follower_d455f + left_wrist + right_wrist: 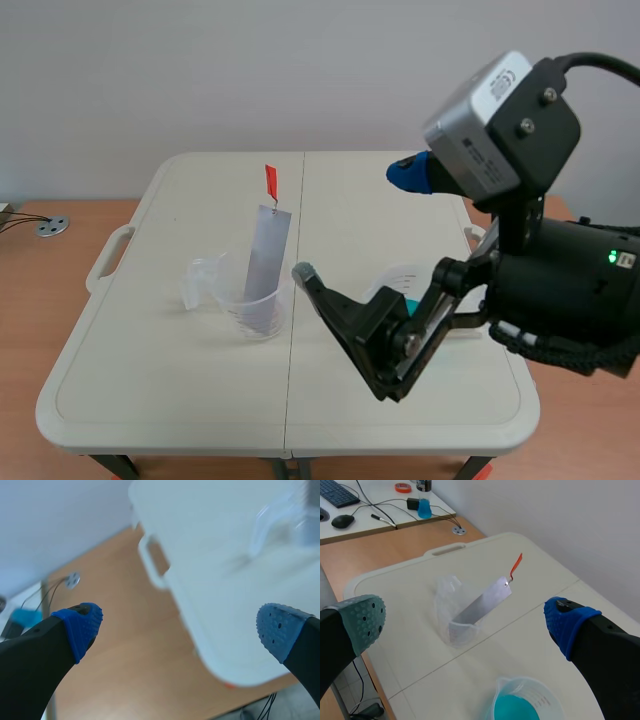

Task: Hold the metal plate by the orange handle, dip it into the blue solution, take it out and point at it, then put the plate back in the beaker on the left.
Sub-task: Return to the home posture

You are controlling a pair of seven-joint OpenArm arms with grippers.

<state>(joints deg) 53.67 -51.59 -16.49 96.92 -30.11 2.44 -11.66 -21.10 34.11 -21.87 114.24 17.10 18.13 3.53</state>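
Observation:
A grey metal plate [265, 255] leans upright in a clear beaker [250, 300] left of the table's middle, its orange handle [271, 183] sticking up. In the right wrist view the plate [482, 602], handle [516, 566] and clear beaker [452, 615] lie ahead of and below my open right gripper [465, 622]. The beaker of blue solution [525, 702] sits closer, under the gripper, and is mostly hidden behind the right arm in the scene view [405, 285]. There the right gripper [355, 225] hovers above the table. My left gripper [180, 625] is open and empty, off the table's corner, outside the scene view.
The white folding table [180, 380] has a carry handle [108, 255] on its left edge and a wooden desk top around it. A round metal grommet [52, 227] is set into the desk top at the left. A side desk [380, 525] carries a keyboard, mouse and cables.

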